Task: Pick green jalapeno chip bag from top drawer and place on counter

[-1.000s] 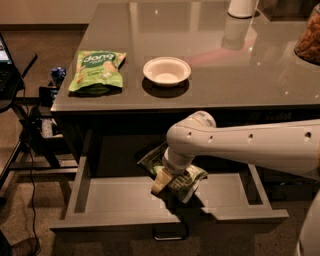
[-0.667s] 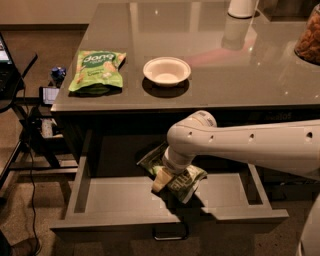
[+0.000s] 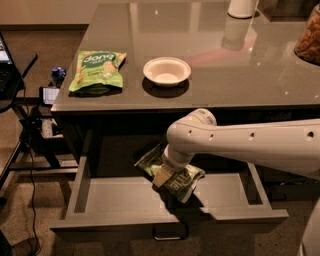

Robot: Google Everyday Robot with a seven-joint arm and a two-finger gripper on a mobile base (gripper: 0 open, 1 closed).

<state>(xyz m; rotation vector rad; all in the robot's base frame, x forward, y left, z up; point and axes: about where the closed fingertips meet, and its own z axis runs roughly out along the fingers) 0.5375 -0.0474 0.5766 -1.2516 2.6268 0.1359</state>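
Observation:
The top drawer [image 3: 115, 200] is pulled open below the counter [image 3: 225, 65], and its metal loop handle [image 3: 170, 234] shows on the front. The green jalapeno chip bag [image 3: 184, 181] lies crinkled in the drawer's middle, dark olive with pale lettering. My white arm reaches in from the right and bends down into the drawer. My gripper [image 3: 162, 176] is right on the bag's middle and hides some of it. A dark shadow lies under the bag.
On the counter are a brighter green "dang" bag [image 3: 97, 70] at the left, a white bowl [image 3: 166, 71] beside it, a white cylinder [image 3: 242, 7] at the back and a jar of snacks [image 3: 309, 37] at the right edge. A stand with cables [image 3: 30, 130] is left of the drawer.

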